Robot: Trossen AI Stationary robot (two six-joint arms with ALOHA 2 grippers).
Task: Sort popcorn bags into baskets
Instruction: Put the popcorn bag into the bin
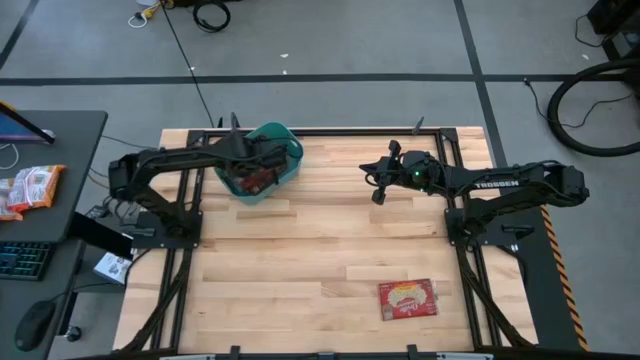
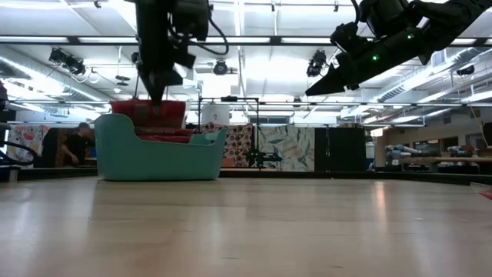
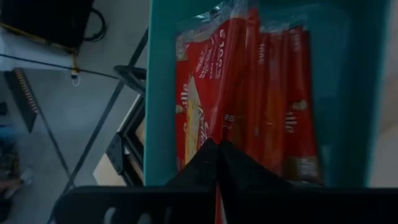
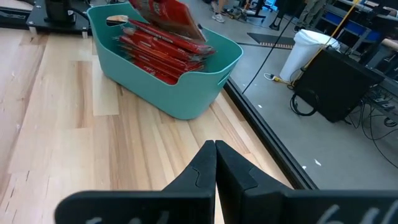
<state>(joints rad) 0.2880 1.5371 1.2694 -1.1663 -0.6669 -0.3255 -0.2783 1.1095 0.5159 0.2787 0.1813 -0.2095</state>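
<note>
My left gripper (image 1: 250, 160) is over the teal basket (image 1: 290, 142) at the table's far left, shut on a red popcorn bag (image 4: 168, 15). Several more red bags (image 3: 280, 93) stand on edge side by side inside the basket (image 4: 186, 93). One popcorn bag (image 1: 407, 298) lies flat near the table's near right edge. My right gripper (image 4: 214, 144) is shut and touches nothing. It hangs in the air right of the basket, over the far middle of the table (image 1: 380, 188). My left gripper (image 3: 217, 142) pinches a popcorn bag between its two fingers at the bag's upper edge (image 3: 221, 121), coming from above and pointing down. The bag (image 2: 146, 111) hangs below the fingers, and its lower part reaches down inside the basket (image 2: 161, 158) among the other bags.
Bare wood lies between the basket and the lone bag. An orange-and-white snack packet (image 1: 30, 188) sits on the dark desk left of the table, beside a keyboard and mouse. Black frame rails run along the table's edges. People stand in the room beyond.
</note>
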